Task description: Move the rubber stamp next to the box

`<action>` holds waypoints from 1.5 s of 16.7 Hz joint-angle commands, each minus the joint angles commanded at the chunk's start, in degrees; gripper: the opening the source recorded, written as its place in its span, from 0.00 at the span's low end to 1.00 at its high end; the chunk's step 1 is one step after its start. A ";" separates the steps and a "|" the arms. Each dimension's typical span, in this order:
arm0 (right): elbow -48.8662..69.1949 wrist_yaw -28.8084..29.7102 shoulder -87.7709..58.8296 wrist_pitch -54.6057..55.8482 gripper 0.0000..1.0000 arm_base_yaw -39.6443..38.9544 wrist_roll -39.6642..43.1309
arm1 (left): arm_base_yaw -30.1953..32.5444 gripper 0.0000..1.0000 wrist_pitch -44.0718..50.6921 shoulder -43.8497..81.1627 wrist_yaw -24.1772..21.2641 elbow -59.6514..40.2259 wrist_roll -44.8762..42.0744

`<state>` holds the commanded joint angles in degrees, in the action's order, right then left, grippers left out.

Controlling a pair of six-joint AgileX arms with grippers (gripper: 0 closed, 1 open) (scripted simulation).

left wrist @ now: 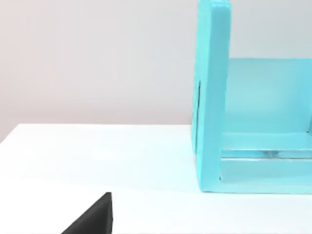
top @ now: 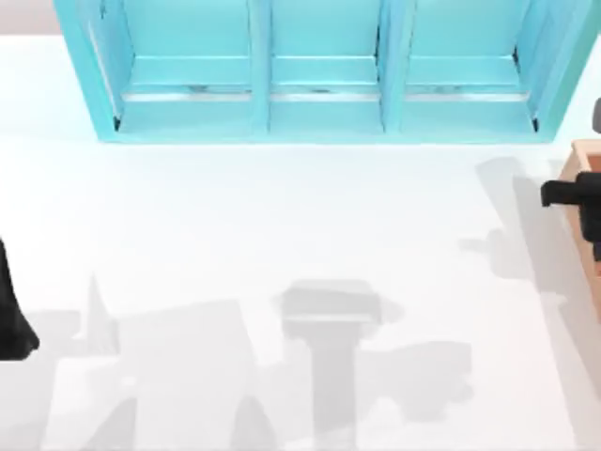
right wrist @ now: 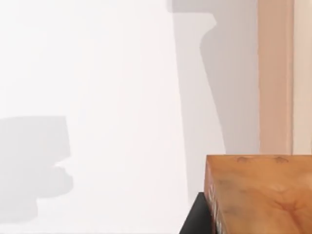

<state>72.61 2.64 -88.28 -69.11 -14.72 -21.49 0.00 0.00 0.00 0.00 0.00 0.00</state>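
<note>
My right gripper [top: 575,193] hangs at the table's right edge, over the box [top: 584,160]. In the right wrist view the rubber stamp [right wrist: 258,195] sits clamped against a dark finger [right wrist: 195,217], with the box wall [right wrist: 275,73] beyond. The left arm [top: 11,310] is parked at the table's left edge; the cyan shelf unit [top: 319,70] stands behind.

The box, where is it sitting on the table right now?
In the top view, the box sits at the table's far right edge, partly cut off by the picture, close to the right end of the cyan shelf unit.
</note>
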 joint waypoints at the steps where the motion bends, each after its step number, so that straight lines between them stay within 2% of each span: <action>1: -1.29 -0.12 -0.12 1.84 0.00 0.01 -0.07 | 0.00 1.00 0.00 0.00 0.00 0.00 0.00; 7: -9.23 -2.22 -2.44 7.51 0.00 -2.72 2.27 | 0.00 1.00 0.00 0.00 0.00 0.00 0.00; 12: -10.36 -2.61 -2.74 7.88 0.00 -3.15 3.03 | 0.00 1.00 0.00 0.00 0.00 0.00 0.00; 25: -10.36 -2.61 -2.74 7.88 0.98 -3.15 3.03 | 0.00 1.00 0.00 0.00 0.00 0.00 0.00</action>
<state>62.25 0.03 -91.02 -61.23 -17.87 -18.46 0.00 0.00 0.00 0.00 0.00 0.00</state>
